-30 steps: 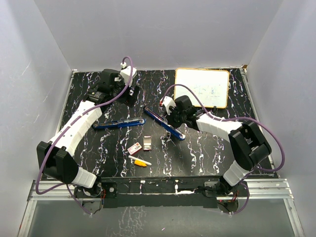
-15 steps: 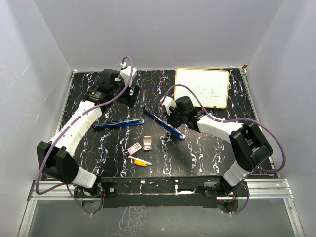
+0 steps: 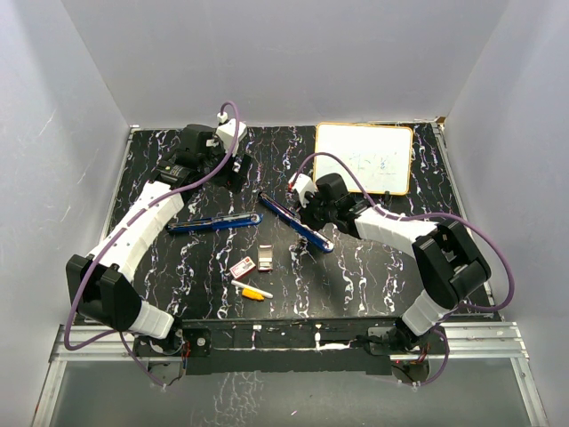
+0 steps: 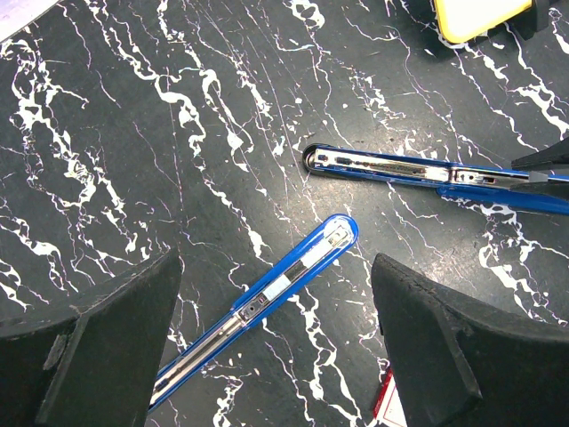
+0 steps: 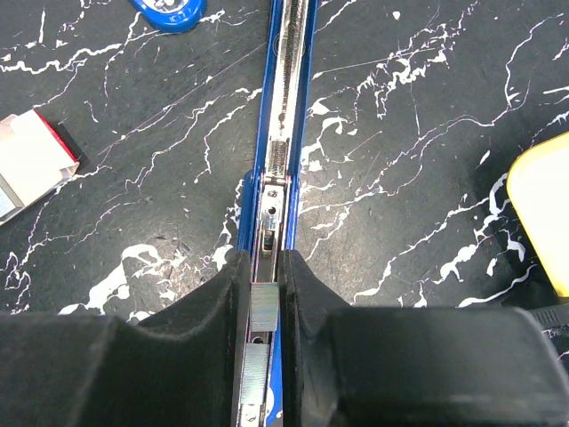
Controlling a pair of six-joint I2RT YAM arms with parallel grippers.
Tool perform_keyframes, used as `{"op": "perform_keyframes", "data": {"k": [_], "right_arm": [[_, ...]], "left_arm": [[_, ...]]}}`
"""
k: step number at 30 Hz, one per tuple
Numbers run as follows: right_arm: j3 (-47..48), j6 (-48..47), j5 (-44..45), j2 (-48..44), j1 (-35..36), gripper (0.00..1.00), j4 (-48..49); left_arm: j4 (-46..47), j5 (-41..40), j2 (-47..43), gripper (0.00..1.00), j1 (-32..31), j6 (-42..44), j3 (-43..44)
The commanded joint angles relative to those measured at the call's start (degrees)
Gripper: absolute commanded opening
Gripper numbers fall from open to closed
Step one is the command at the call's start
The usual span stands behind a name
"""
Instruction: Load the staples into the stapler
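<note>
Top external: right gripper [image 3: 305, 220] set down over the diagonal blue stapler rail [image 3: 283, 212], about mid-length; the wrist hides the fingers here, so cannot tell their stance from this view. Left gripper [image 3: 235, 171] is at the far side of the black marbled table [image 3: 382, 267], well apart from the right one; second stapler piece [image 3: 213, 223] lies on the near side of its fingers. Staple box [image 3: 241, 267] and yellow-and-white marker [image 3: 253, 291] lie well short of both tools, toward the arm bases. Whiteboard [image 3: 364, 158] is beyond the right wrist. Left wrist: left gripper [image 4: 276, 267] spread wide, gripping nothing. Rounded tip of the second stapler piece [image 4: 302, 267] shows in the gap between the fingers; stapler rail [image 4: 391, 169] lies further ahead and to the right. A red-and-white corner of the staple box [image 4: 384, 405] sits just beside the right finger. Right wrist: right gripper [image 5: 264, 267] pressed close together, pinching the stapler rail [image 5: 284, 107], which runs straight ahead from the fingertips. Staple box [image 5: 31, 160] is ahead and left of the left finger, whiteboard [image 5: 542, 213] edge off to the right
</note>
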Motion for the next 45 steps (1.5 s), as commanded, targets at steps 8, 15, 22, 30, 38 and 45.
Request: {"op": "perform_keyframes", "data": {"k": [8,15,22,30,38,45], "right_arm": [[-0.43,-0.53,0.25,-0.03,0.18,0.10,3.79],[-0.65,-0.85,0.64,0.90,0.20,0.10,3.79],[-0.74,-1.12,0.90,1.16,0.12,0.10,3.79],[-0.82,-0.72,0.33,1.03,0.09,0.10,3.70],[-0.83,-0.73,0.55,1.19,0.10,0.10,3.65],[-2.05,-1.13,0.47,0.72,-0.14,0.10,4.43]], "left_arm": [[-0.62,0.70,-3.21,0.87,0.40,0.50,1.06],[-0.70,0.74,-3.20,0.87,0.40,0.54,1.15],[-0.73,0.70,-3.20,0.87,0.40,0.53,1.08],[-0.63,0.69,-3.24,0.87,0.40,0.52,1.09],[-0.71,0.70,-3.20,0.87,0.40,0.51,1.15],[-0.62,0.57,-3.29,0.87,0.40,0.47,0.97]]}}
